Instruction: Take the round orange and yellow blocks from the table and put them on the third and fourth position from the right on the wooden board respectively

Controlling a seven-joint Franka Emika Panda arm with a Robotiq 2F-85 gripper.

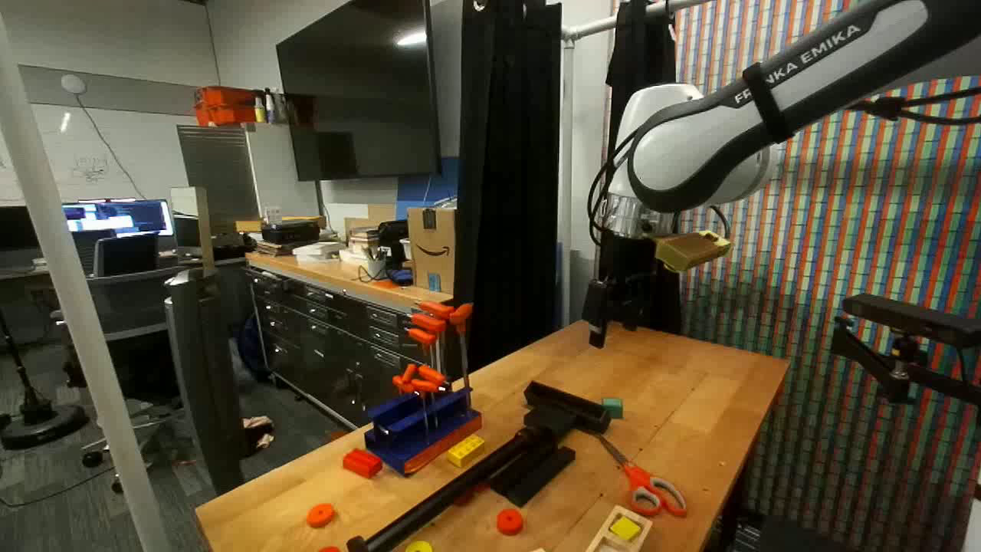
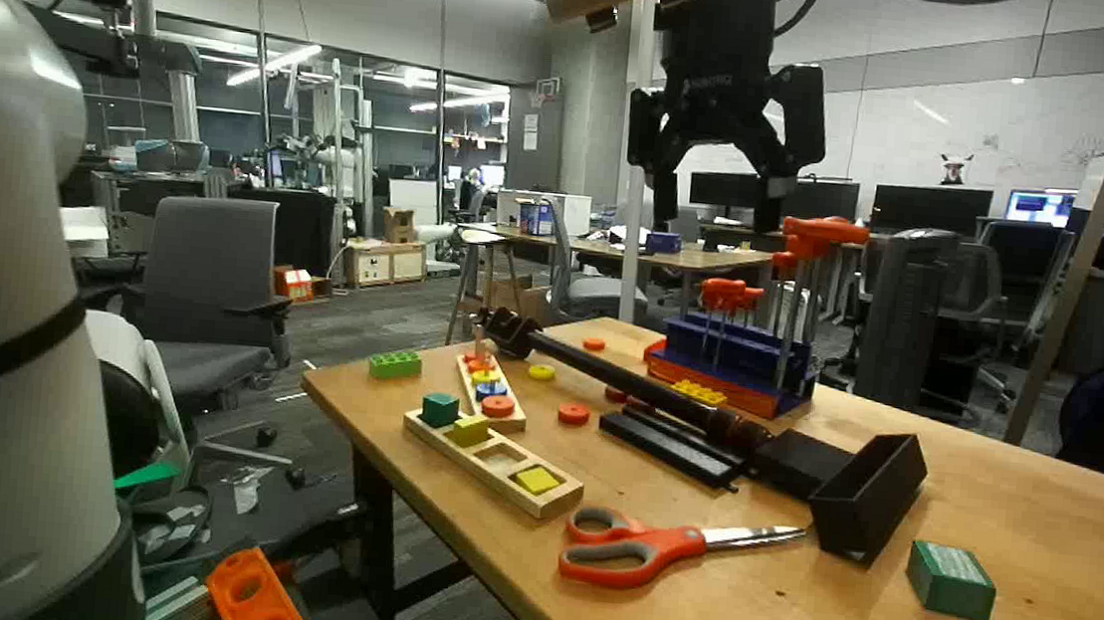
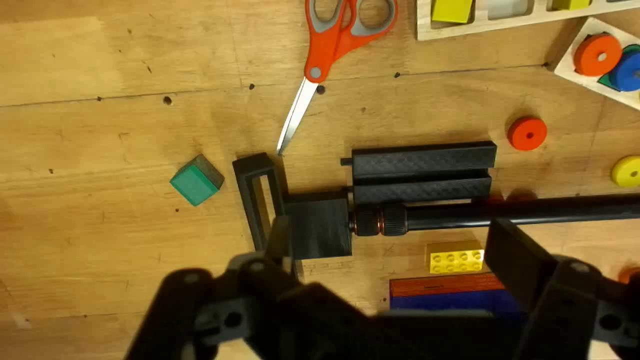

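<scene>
Above the table my gripper (image 2: 718,205) hangs open in both exterior views, with nothing between its fingers. In the wrist view the gripper (image 3: 392,240) spreads wide over the black pole and a yellow studded brick. A round orange block (image 3: 527,133) lies flat on the table to the right of the black parts, apart from the gripper. Farther right is a round yellow block (image 3: 627,171); in an exterior view the same yellow block (image 2: 542,372) lies near the pole. Another round orange block (image 2: 594,344) lies beyond the pole. A narrow pale wooden board (image 2: 516,421) bears several coloured round pieces.
A pale wooden tray (image 2: 550,505) holds yellow and green blocks beside the board. Scissors (image 2: 636,547), a green block (image 2: 953,582) and a long black pole (image 2: 631,382) lie around. A blue stand (image 1: 418,437) holds upright orange-handled tools. A yellow studded brick (image 1: 466,451) lies near it.
</scene>
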